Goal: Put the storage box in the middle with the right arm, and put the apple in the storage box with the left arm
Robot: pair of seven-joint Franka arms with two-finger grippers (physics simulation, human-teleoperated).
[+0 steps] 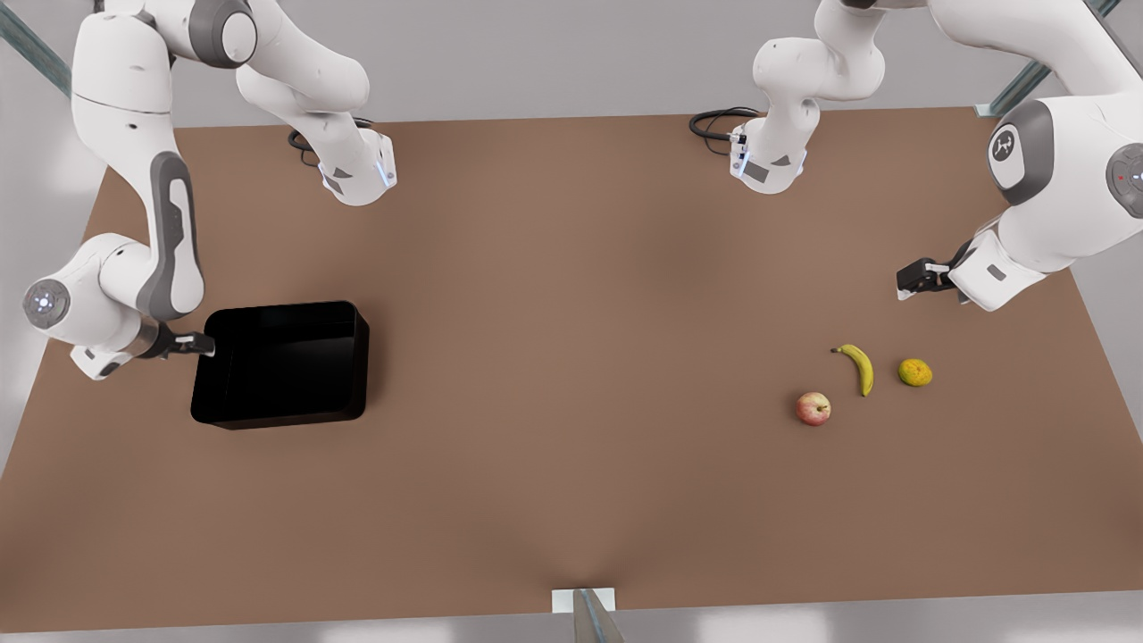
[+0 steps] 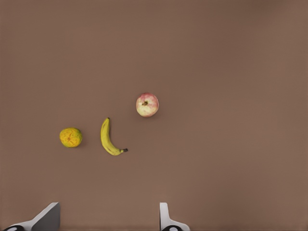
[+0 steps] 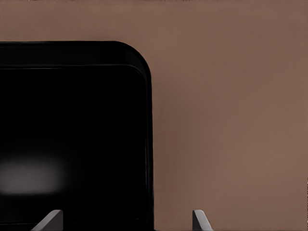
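The brown table point(image 1: 571, 375) carries everything. On the front view's left sits the storage box point(image 1: 284, 364), a glossy black tub with low walls, well apart from the fruit and not yet in the middle. The right hand point(image 1: 204, 343) hovers at the box's left wall, its fingers point(image 3: 48, 221) spread wide, one over the box's inside and one over the table beyond the wall, with the rim between them. On the front view's right, the left hand point(image 1: 909, 284) hangs above the table, just behind the fruit, fingers point(image 2: 166, 219) set wide with nothing between them. Beneath it lie the banana point(image 1: 859, 366), then the apple point(image 1: 813, 408) nearest the front edge, and the citrus fruit point(image 1: 915, 372) just right of the banana.
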